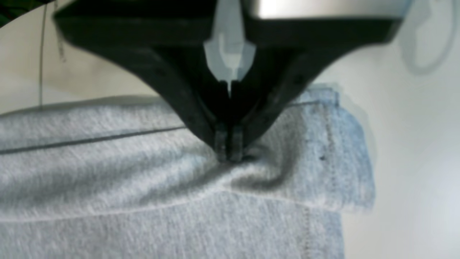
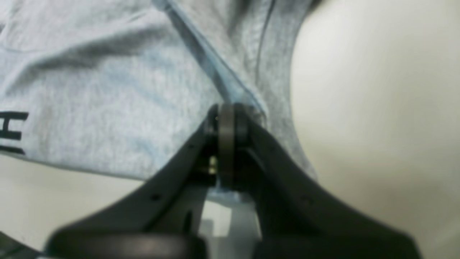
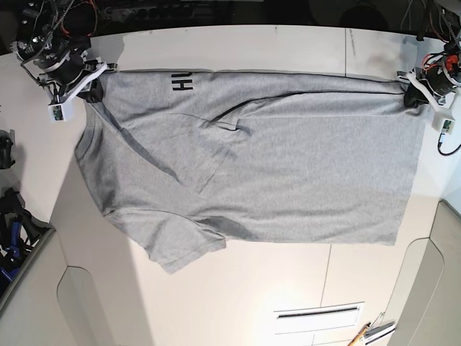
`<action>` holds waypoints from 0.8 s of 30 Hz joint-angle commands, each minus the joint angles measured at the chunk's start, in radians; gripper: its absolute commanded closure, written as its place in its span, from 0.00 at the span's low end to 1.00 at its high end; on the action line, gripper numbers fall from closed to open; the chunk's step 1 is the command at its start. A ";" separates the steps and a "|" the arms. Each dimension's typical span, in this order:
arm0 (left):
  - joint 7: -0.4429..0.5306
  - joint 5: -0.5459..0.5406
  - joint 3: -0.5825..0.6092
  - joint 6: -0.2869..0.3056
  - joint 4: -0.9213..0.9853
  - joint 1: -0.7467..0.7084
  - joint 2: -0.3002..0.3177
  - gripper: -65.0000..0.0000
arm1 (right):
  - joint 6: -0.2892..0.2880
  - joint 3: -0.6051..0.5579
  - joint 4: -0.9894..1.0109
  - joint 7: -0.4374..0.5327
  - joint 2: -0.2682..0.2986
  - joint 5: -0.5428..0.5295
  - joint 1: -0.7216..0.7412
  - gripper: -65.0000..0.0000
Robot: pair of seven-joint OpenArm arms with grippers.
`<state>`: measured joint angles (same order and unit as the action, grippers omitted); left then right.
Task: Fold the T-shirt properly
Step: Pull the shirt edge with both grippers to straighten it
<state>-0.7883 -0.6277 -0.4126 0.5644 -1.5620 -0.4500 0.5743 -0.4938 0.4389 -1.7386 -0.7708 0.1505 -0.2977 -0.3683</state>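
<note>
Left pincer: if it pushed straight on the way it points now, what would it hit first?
The T-shirt itself: the left pincer is already shut on a pinch of grey cloth, with the table presumably right beneath.

The right end effector [image 2: 226, 118], its black jaws pressed together, pinches a bunched edge of the grey T-shirt [image 2: 107, 90] where a seam runs diagonally to the grip. Black block lettering [image 2: 10, 131] shows at the picture's left edge. The pale desk [image 2: 377, 108] lies bare to the right of the cloth.

White table [image 3: 238, 303], bright light
</note>
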 commanded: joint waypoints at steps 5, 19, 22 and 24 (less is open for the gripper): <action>-0.027 0.002 -0.008 -0.052 -0.008 -0.074 0.018 1.00 | 0.000 0.004 -0.016 -0.019 0.030 -0.002 -0.053 1.00; -0.037 -0.097 -0.118 0.019 -0.010 -0.239 -0.090 1.00 | 0.000 0.033 -0.138 -0.090 0.054 -0.042 -0.173 1.00; -0.082 -0.177 -0.153 0.034 -0.010 -0.254 -0.092 1.00 | 0.000 0.062 -0.165 -0.090 0.054 -0.043 -0.187 1.00; -0.119 -0.230 -0.167 0.066 -0.010 -0.254 -0.092 1.00 | 0.000 0.082 -0.167 -0.089 0.054 -0.043 -0.186 1.00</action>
<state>-0.8551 -0.8928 -0.5793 0.6323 -1.5742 -0.6872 0.4763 -0.4934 0.5148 -1.8858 -0.8726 0.1940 -0.3351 -0.5507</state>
